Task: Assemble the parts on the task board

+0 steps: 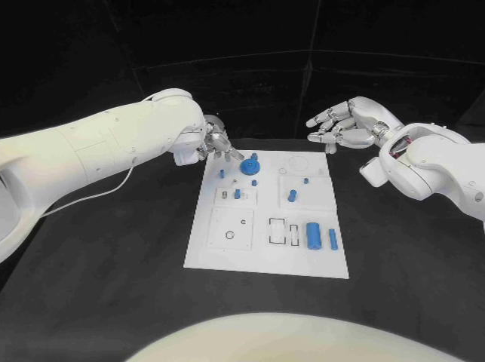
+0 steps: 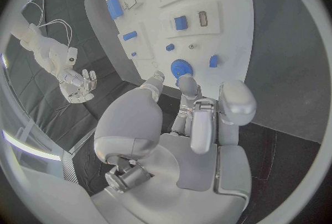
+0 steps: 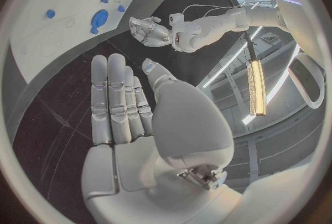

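Nearest the head camera: bare black table (image 1: pixel 112 256), then the near edge of the white task board (image 1: pixel 266 265).

Left robot hand (image 1: pixel 214 143) at the board's far left corner, fingertips (image 2: pixel 188 82) hovering by the round blue gear (image 1: pixel 252 166), not touching it. Nothing seen gripped; fingers partly curled.

Right robot hand (image 1: pixel 345 124) raised beyond the board's far right corner, well apart from it, fingers partly curled, holding nothing.

Outward across the board: small blue pegs (image 1: pixel 293 196) mid-board, a larger blue cylinder (image 1: pixel 313 234) and a slim blue pin (image 1: pixel 333 239) near the right front, beside outlined recesses.

Judged handling: gear likely light, rigid plastic, smooth and prone to slip. Best taken by the toothed rim, opposite sides pinched, kept level.
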### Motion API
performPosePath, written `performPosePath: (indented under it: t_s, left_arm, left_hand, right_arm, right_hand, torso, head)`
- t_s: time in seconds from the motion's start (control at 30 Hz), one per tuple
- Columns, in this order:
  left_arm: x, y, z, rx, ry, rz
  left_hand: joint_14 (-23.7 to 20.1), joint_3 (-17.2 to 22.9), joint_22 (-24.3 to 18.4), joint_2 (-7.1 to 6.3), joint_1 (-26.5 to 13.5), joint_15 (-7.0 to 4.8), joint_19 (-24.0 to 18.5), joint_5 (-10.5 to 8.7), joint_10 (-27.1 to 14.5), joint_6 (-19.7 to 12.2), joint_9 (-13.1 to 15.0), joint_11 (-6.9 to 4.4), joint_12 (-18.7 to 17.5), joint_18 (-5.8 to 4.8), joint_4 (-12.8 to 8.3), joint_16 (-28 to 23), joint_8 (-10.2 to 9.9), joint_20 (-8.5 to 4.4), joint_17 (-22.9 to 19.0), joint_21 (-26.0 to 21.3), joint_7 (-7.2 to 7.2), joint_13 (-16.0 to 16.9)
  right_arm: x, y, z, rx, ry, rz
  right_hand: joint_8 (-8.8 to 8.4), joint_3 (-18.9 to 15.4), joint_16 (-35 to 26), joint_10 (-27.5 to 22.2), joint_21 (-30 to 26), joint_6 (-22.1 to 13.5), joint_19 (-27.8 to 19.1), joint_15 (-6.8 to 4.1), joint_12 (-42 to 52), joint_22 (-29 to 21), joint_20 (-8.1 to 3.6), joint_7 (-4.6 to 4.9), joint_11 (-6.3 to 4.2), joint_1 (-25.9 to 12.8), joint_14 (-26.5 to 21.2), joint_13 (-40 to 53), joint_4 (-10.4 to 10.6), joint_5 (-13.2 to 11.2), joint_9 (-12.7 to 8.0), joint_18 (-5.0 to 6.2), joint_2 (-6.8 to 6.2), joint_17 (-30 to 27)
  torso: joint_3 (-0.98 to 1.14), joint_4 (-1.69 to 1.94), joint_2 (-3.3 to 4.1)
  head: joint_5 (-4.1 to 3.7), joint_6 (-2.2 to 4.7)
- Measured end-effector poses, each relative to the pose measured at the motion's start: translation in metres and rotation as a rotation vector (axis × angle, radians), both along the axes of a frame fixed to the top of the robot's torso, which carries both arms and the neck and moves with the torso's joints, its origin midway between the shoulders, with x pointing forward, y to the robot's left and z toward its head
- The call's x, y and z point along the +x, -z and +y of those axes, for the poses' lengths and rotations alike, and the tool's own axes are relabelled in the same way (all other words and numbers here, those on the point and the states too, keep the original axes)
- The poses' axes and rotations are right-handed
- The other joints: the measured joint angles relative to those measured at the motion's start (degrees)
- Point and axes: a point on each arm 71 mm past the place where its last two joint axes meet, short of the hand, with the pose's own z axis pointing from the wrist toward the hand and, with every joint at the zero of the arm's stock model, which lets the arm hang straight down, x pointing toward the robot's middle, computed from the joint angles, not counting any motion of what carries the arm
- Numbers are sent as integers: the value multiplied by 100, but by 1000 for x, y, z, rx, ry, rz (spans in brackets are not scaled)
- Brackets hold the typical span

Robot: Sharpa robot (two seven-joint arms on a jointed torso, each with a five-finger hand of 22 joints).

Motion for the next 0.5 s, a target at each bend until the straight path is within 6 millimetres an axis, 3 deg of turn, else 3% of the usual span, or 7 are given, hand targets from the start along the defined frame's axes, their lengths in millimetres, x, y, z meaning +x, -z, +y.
performPosePath:
  t_s: [0.5]
  left_arm:
    - [22,10,12,108,-26,72]
  left_hand:
    - [0,-373,60,136,136,0,20,0,0,293,-32,0,62,2,119,0,111,20,0,0,-82,41]
  right_arm:
    - [0,0,3,1,-5,0]
  right_hand:
    - [0,0,-22,0,-22,-19,0,0,24,-5,0,-19,0,0,0,-6,0,0,0,0,0,0]
  torso:
    - [-1,-14,24]
  head:
    - [65,24]
